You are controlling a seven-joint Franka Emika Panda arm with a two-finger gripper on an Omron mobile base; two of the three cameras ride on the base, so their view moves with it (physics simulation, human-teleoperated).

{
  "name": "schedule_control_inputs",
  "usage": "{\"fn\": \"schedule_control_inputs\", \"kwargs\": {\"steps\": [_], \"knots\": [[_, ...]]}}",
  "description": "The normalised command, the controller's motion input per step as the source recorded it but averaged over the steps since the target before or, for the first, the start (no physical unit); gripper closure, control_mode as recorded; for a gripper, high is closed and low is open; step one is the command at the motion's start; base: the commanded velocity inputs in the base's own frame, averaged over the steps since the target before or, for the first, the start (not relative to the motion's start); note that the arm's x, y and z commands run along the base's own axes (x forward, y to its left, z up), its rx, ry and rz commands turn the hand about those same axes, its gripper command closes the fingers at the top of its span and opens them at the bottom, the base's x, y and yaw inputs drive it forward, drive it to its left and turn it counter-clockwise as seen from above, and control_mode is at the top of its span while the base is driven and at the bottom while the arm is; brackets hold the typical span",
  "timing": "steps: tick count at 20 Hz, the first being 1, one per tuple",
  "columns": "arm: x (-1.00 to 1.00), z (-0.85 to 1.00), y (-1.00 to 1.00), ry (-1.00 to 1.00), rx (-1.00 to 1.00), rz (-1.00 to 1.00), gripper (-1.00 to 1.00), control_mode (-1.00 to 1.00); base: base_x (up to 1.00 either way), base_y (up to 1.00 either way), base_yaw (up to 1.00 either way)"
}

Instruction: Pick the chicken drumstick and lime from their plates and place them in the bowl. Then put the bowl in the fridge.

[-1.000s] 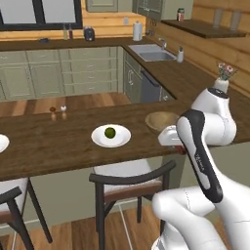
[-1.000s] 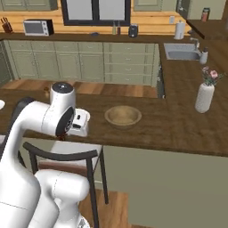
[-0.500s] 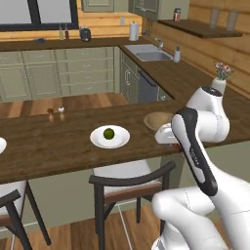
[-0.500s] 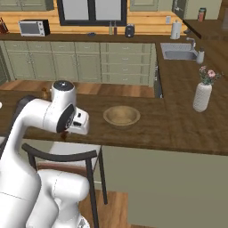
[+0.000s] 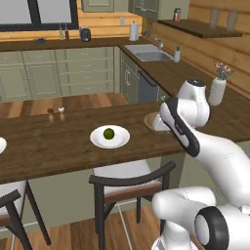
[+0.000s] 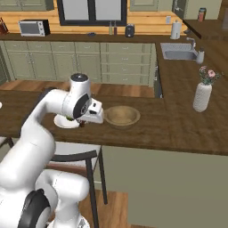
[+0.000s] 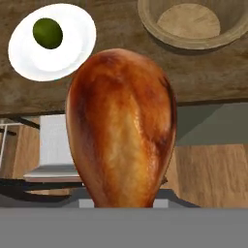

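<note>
My gripper (image 6: 83, 122) is shut on the chicken drumstick (image 7: 121, 126). In the hand view the reddish-brown meaty end rises large from between the fingers. The drumstick hangs over the counter's front edge, between the lime's plate (image 7: 72, 48) and the wooden bowl (image 7: 193, 22). The dark green lime (image 5: 108, 133) lies on its white plate (image 5: 119, 141) in the middle of the counter. To the plate's right stands the bowl (image 6: 121, 116), nothing inside it; my arm covers part of it in the left base view. The fridge is out of view.
A second white plate (image 5: 1, 145) shows at the counter's left edge. Salt and pepper shakers (image 5: 55, 113) stand at the far side. A vase of flowers (image 6: 202, 92) is right of the bowl. Dark chairs (image 5: 132, 183) stand under the counter's front edge.
My hand has moved right with the drumstick, from beside the lime's plate toward the bowl. The base views have shifted slightly with the base.
</note>
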Motion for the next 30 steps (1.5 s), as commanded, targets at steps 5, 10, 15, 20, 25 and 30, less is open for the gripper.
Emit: {"fn": "schedule_control_inputs", "kwargs": {"steps": [5,10,15,20,25,30], "knots": [[1.0,-0.16,-0.65,0.06,0.0,0.0,1.0,-1.0,0.0,0.0,0.0],[0.97,-0.33,-0.25,0.0,0.0,0.0,1.0,-1.0,0.0,0.0,0.0],[0.84,-0.45,-0.12,0.0,0.0,0.0,1.0,-1.0,0.0,0.0,0.0],[0.67,-0.56,-0.06,0.0,-0.02,0.0,1.0,-1.0,0.0,0.0,0.0],[0.48,-0.44,-0.02,0.0,-0.01,0.0,1.0,-1.0,0.0,0.0,0.0],[0.35,-0.34,-0.09,0.0,0.0,0.0,1.0,-1.0,0.0,0.0,0.0]]}}
